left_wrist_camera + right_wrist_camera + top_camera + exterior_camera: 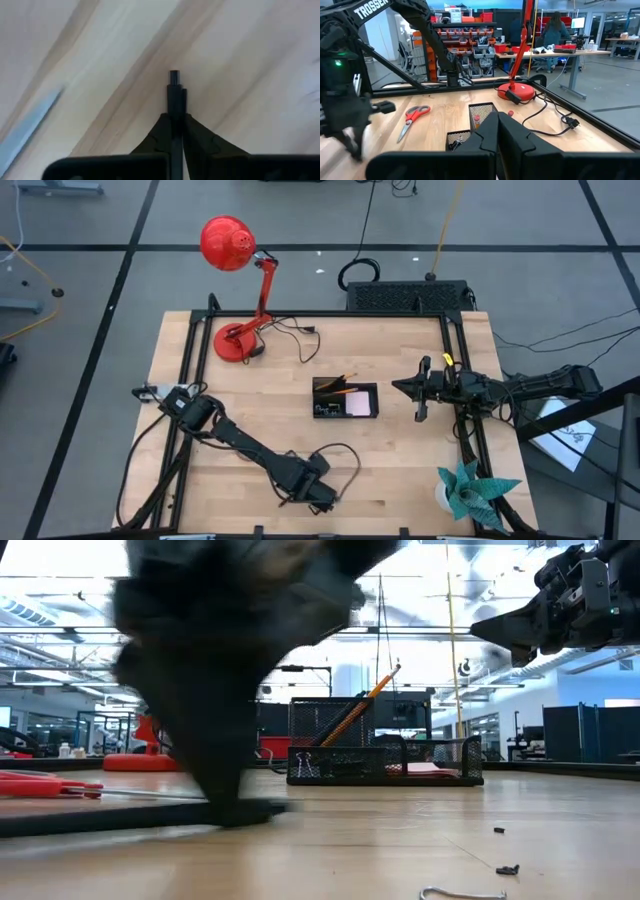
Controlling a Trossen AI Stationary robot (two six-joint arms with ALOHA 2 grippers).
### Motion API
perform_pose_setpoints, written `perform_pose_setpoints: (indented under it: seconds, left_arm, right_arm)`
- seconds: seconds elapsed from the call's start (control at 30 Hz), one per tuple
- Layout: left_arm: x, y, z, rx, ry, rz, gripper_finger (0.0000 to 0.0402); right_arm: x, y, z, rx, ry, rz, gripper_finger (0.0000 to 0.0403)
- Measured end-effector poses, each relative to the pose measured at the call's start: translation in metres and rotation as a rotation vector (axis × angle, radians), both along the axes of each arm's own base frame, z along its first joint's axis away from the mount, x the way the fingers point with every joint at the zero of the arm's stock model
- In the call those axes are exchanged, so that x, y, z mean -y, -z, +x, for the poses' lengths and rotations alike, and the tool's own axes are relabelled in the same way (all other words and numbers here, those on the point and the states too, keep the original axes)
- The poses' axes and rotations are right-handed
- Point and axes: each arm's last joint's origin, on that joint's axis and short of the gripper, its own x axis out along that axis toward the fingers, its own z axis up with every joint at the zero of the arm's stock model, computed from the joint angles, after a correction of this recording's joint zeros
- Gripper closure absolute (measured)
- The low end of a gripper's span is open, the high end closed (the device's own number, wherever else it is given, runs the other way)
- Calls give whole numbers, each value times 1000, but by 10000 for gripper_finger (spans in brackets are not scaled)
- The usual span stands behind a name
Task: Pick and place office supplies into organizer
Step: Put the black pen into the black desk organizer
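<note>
Black pen pinched between shut fingers of left gripper, tip poking out just over bare table, near front edge. Pen likely light, stiff, smooth; mid-barrel hold looks best against swivel. Left arm stretched low, wrist pitched down. Scissors lie flat close by. Organizer at table centre, pencils upright inside. Right gripper hovers raised beside organizer, fingers together, nothing held.

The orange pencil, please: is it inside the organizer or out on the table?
Inside: the pencil leans in the tall cup of the organizer.
</note>
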Motion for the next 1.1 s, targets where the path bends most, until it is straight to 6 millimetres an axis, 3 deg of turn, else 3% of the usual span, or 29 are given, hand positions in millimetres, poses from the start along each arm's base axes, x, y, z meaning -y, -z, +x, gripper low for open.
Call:
perform_pose_setpoints:
  seconds: [0.17,0.37,0.63,0.83,0.97,1.1]
  left_arm:
    - [-1,-17,9,200,137,149,368]
    - [-6,-63,17,451,260,368,362]
    - [-28,-127,17,592,356,838,360]
    - [-60,-172,25,703,486,885,360]
    - [-85,-173,28,759,610,835,360]
    - [-121,-172,22,873,625,798,360]
  right_arm:
    - [0,0,0,-1,0,0,399]
    - [0,0,0,0,0,6,399]
    - [0,0,0,-2,0,7,399]
    - [0,2,0,-16,0,6,399]
    - [0,2,0,-18,0,6,399]
    - [0,3,0,-27,0,5,399]
